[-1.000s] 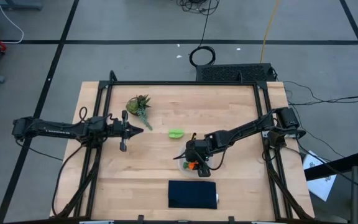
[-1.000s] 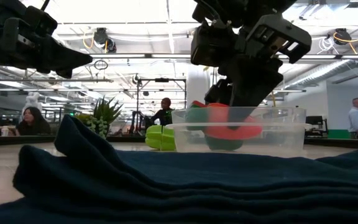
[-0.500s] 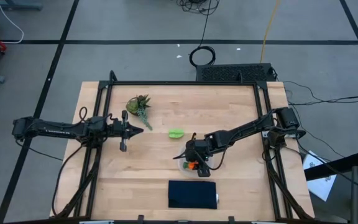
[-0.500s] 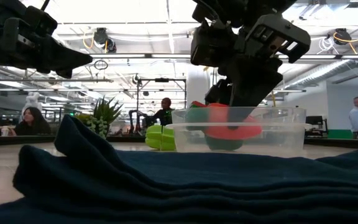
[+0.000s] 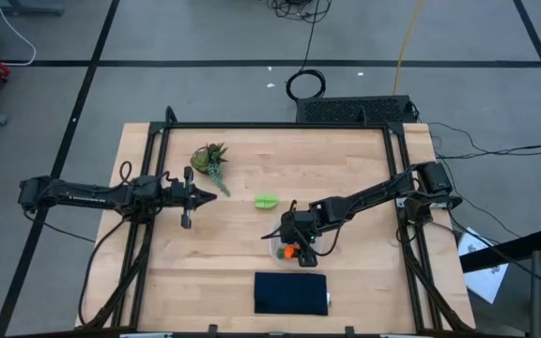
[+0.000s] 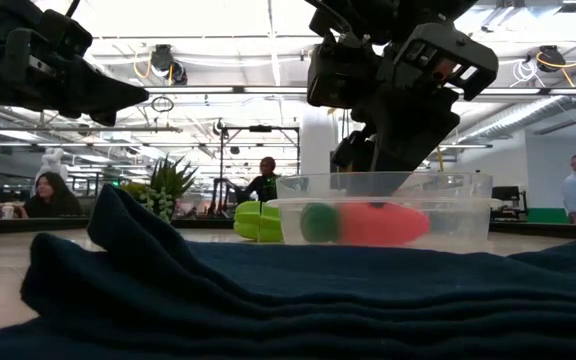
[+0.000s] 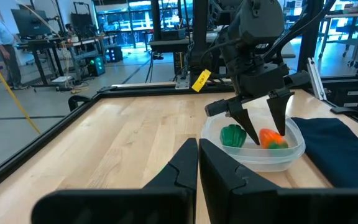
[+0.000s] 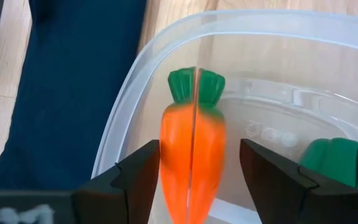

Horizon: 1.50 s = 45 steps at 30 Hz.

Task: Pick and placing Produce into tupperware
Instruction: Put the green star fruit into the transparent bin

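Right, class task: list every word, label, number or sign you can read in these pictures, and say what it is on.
Nothing can be read outright.
Embossed marks on the tupperware floor, under the open right gripper: too faint.
Yellow tag on the right arm: too small.
Pale marks on that gripper's body: blurred.
Left gripper, waiting at the table's left: no text.

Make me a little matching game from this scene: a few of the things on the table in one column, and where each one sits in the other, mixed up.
Things:
1. carrot
2. lime-green piece
3. plant sprig
4. navy cloth

Places:
A. on bare wood between the two arms
B. inside the clear tupperware, under the open right gripper
C. at the table's near edge
D. near the far edge, beside the left gripper

Pairs: 1-B, 2-A, 3-D, 4-C
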{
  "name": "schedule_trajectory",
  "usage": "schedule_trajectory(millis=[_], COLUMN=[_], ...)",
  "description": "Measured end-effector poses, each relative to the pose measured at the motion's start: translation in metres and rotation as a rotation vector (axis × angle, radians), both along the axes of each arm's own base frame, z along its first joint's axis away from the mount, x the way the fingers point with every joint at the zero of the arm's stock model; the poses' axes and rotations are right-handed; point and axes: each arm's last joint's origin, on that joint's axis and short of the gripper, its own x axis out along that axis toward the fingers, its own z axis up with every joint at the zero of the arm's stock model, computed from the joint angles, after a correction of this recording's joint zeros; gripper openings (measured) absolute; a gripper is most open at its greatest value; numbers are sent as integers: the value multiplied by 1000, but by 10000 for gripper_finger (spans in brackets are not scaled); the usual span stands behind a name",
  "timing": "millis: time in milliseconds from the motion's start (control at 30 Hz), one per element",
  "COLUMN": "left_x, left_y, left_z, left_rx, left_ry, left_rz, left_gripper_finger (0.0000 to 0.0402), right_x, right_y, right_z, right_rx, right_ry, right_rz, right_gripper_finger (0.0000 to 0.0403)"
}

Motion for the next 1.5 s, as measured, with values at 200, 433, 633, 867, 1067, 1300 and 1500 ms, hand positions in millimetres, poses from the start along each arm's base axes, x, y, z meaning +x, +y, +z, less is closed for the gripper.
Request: schedule_trajectory(millis=[200,433,633,867,1067,1300,1500], left_x=[0,0,0,0,0,0,0], left_y=[0,0,0,0,0,0,0], left_z=[0,0,0,0,0,0,0], left_rx=[-1,-3,-3,0,0,1,0], left_ry=[0,0,-1,-2,-2,-2,-2], left_rz=[0,0,0,0,0,0,0], left_gripper_finger=[19,19,19,19,19,19,19], right_x=[-1,-7,-17,-18,-24,-67,-140], right_y=[-1,-3,-8,-7,-9,-28,-48], right_z=[3,26,47,61,83,121,123], right_rx=[9,-8,-106,-125,-158,-185,-259], right_ry=[3,-52,-99,-197,-312,-623,-832], right_rz=[-19,-43,-57,-2,38,-49,-279], right_gripper_finger=[214,214,177,57,9,1,0])
